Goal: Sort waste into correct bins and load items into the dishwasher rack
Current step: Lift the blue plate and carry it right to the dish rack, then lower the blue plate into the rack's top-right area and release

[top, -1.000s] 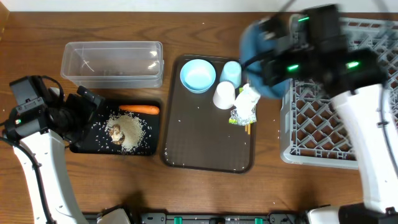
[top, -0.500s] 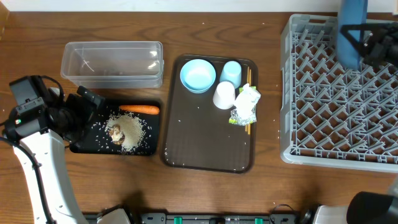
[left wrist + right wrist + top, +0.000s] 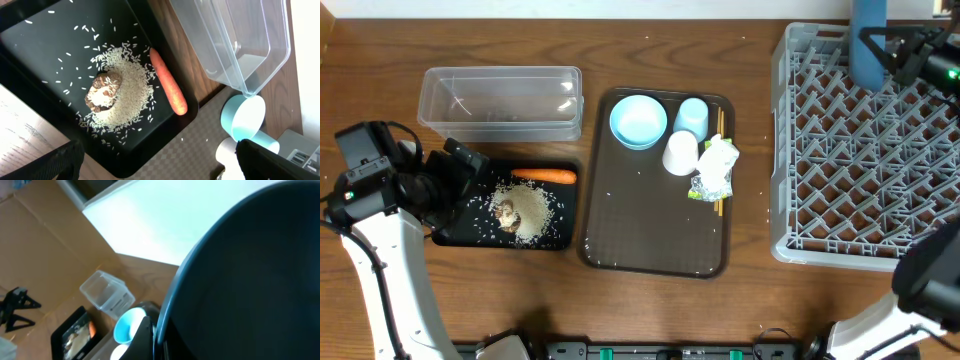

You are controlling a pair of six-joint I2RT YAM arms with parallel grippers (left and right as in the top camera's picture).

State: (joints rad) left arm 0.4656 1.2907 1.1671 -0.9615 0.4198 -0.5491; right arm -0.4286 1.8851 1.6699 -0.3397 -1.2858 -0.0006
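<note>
Where left claw (image 3: 458, 185) hovers: jaws apart, at shallow black rectangular tray (image 3: 565, 238)
Tray contents: white rice grains (image 3: 530, 203), small brown food lump (image 3: 506, 212), orange carrot (image 3: 544, 176)
Right claw (image 3: 887, 48): clamped on large dark blue bowl (image 3: 865, 68), on edge above grey plastic dishwasher rack (image 3: 780, 150)

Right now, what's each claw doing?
Left gripper open by shallow black rectangular tray. Right gripper shut on large dark blue bowl, over grey plastic dishwasher rack. No obstruction.

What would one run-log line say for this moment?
right fingers shut on dark blue bowl, on edge above dishwasher rack | left fingers open over black tray | wrapper unsorted on brown tray
</note>
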